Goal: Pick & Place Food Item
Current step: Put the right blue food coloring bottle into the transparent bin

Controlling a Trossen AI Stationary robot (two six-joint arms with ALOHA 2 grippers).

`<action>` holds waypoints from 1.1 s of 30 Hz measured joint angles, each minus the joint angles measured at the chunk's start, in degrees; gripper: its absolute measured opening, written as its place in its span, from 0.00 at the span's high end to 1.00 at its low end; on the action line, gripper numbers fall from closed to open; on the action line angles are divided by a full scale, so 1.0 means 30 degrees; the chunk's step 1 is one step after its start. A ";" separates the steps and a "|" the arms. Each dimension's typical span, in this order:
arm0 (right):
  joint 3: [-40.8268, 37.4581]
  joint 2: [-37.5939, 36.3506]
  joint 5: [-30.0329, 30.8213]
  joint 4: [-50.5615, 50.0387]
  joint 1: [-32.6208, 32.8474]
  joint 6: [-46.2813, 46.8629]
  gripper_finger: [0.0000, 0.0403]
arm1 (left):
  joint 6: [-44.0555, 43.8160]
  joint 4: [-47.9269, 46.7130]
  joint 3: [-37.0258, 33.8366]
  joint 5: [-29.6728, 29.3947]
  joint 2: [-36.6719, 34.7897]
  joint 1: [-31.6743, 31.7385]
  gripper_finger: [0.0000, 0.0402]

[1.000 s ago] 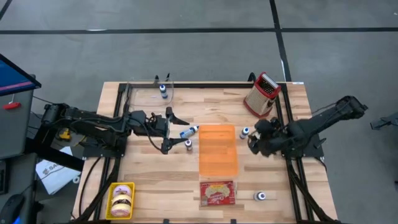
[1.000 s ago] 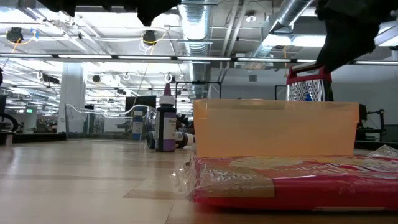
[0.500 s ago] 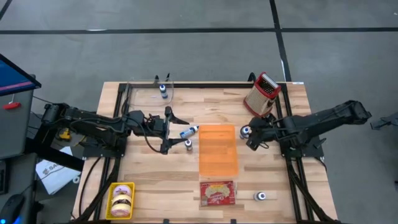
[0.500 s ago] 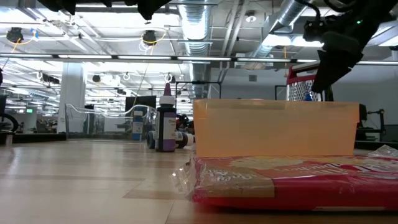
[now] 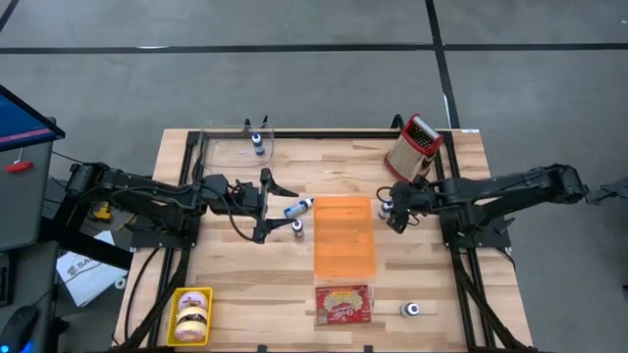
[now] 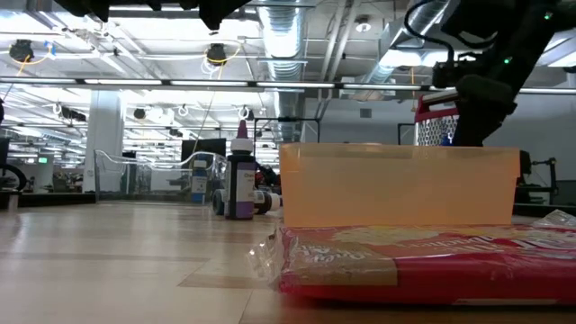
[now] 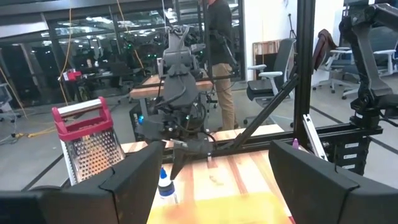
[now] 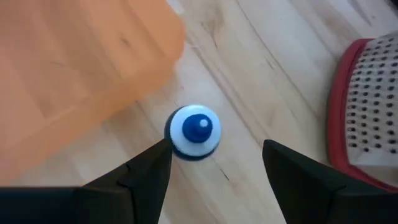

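A red wrapped food package (image 5: 342, 304) lies flat near the table's near edge, close up in the low view (image 6: 423, 261). An orange translucent bin (image 5: 344, 238) stands just beyond it. My right gripper (image 5: 392, 210) is open and points down over a small bottle with a white and blue cap (image 8: 194, 130), which stands upright on the table beside the bin's right side. The bottle is between the open fingers, close to one of them (image 8: 152, 168); I cannot tell whether it touches. My left gripper (image 5: 267, 206) is open and empty, left of the bin.
A red-handled metal grater (image 5: 412, 149) stands at the far right, close to my right gripper. Small bottles are at the far edge (image 5: 258, 143), left of the bin (image 5: 298, 208) and near the front (image 5: 412, 310). A yellow tray of donuts (image 5: 191, 316) sits at the near left corner.
My right gripper has come down beside the bin's right side, above the small white-and-blue-capped bottle. Nothing on the table has moved.
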 joint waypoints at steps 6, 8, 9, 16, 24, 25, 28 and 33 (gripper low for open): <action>-0.0445 0.0000 -0.0855 0.0895 -0.0767 -0.0829 0.39 | -0.0012 -0.0192 0.0000 -0.0002 0.0000 0.0000 0.27; -0.0513 0.0000 -0.0902 0.1169 -0.0894 -0.1047 0.39 | -0.0001 -0.0189 0.0000 -0.0007 0.0000 0.0000 0.27; -0.0527 0.0000 -0.0930 0.1384 -0.0950 -0.1163 0.39 | -0.0001 -0.0182 0.0000 -0.0007 0.0000 0.0000 0.27; -0.0535 0.0000 -0.1492 0.1426 -0.1371 -0.1502 0.39 | -0.0019 -0.0226 0.0000 -0.0007 0.0000 0.0000 0.27; -0.0535 0.0000 -0.0019 0.1623 0.0442 -0.0480 0.39 | -0.0314 -0.0483 -0.0138 -0.0010 0.0000 0.0000 0.27; -0.0535 0.0000 0.0463 0.1560 0.0713 -0.0175 0.39 | -0.0411 -0.0580 -0.0138 -0.0007 0.0000 0.0000 0.27; -0.0597 0.0000 0.1608 0.1316 0.1743 0.1068 0.39 | -0.0530 -0.0781 -0.0138 -0.0007 0.0000 0.0000 0.27; -0.2509 -0.0599 0.4008 0.2393 0.4167 0.3958 0.39 | -0.0941 -0.1289 -0.0138 -0.0007 0.0000 0.0000 0.27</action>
